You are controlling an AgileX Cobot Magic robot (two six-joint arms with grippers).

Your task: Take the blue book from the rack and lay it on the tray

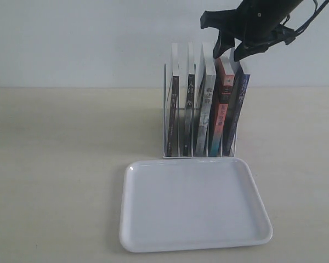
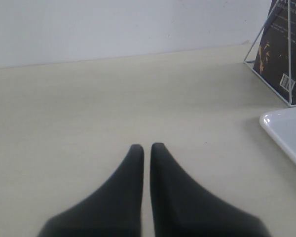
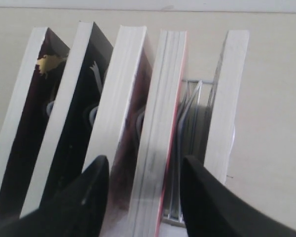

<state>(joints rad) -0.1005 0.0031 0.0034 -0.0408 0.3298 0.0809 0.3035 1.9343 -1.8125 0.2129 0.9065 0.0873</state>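
The blue book (image 1: 237, 109) stands at the rack's (image 1: 165, 126) 3 o'clock end; my right end effector (image 1: 230, 53) hangs wide above.

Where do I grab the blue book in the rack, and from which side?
Its top edge, from straight above. The blue book stands nearly upright in the end slot of the rack, rising above the wires, with a gap beside the red-spined book for one finger; its outer face is free. The open right gripper seems centred over the red one: shift outward first.
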